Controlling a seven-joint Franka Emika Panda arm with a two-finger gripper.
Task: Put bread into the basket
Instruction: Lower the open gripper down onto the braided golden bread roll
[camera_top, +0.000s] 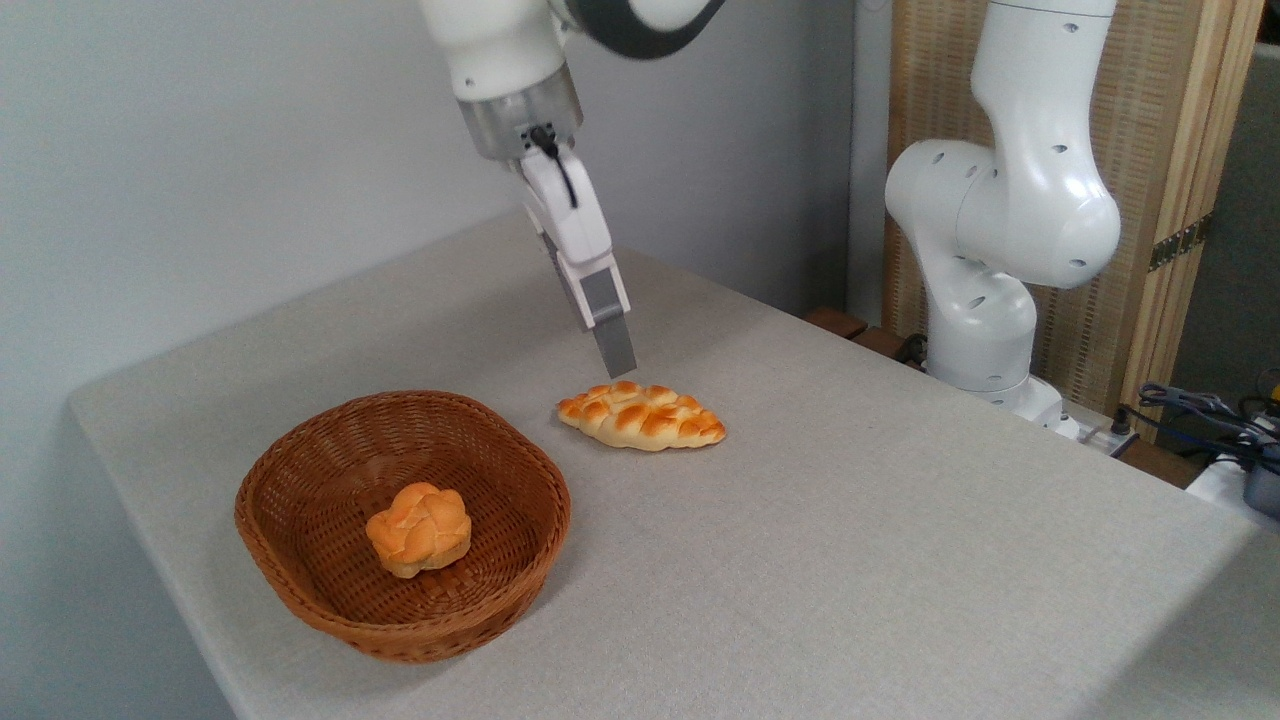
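The hand (618, 362) hangs tilted just above the braided loaf (642, 416), holding nothing; seen edge-on, its fingers appear as one grey blade, so whether they are spread or closed cannot be told. The loaf lies flat on the grey cloth-covered surface (850, 520), just beside the wicker basket (300, 560) and outside it. A small round knotted bun (419, 529) sits inside the basket.

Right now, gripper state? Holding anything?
Gripper: empty, hanging just above the braided loaf, which lies on the table beside the basket. Seen side-on, so open or closed cannot be told.
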